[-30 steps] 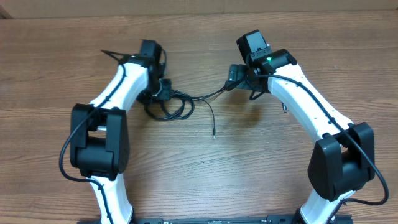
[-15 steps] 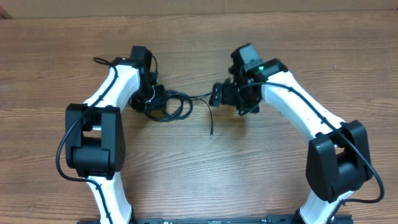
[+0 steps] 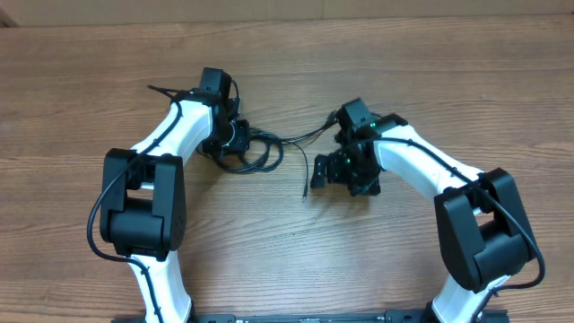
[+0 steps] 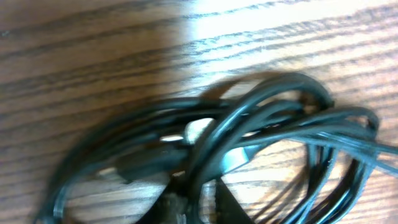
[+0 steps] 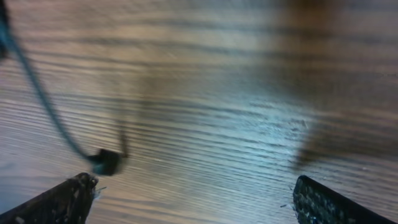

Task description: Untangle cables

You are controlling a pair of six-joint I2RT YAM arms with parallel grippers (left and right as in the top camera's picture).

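The cables (image 3: 258, 154) lie as a tangled black coil left of centre on the wooden table. One strand (image 3: 309, 136) runs right from the coil. A loose end (image 3: 303, 184) trails toward the front. My left gripper (image 3: 237, 142) sits on the coil's left side. In the left wrist view the coil (image 4: 249, 130) fills the frame and my left gripper (image 4: 200, 208) is shut on a strand. My right gripper (image 3: 321, 172) stands open just right of the loose end. In the right wrist view a small plug (image 5: 107, 162) lies near the left finger (image 5: 65, 200), with nothing inside my right gripper (image 5: 199, 208).
Both white arms reach in from the front edge, each with thick black wires along it. A cardboard-coloured edge (image 3: 359, 9) borders the table at the back.
My right gripper has swung from the far strand toward the front and now sits beside the loose end. My left gripper opened briefly, then shut on the coil again.
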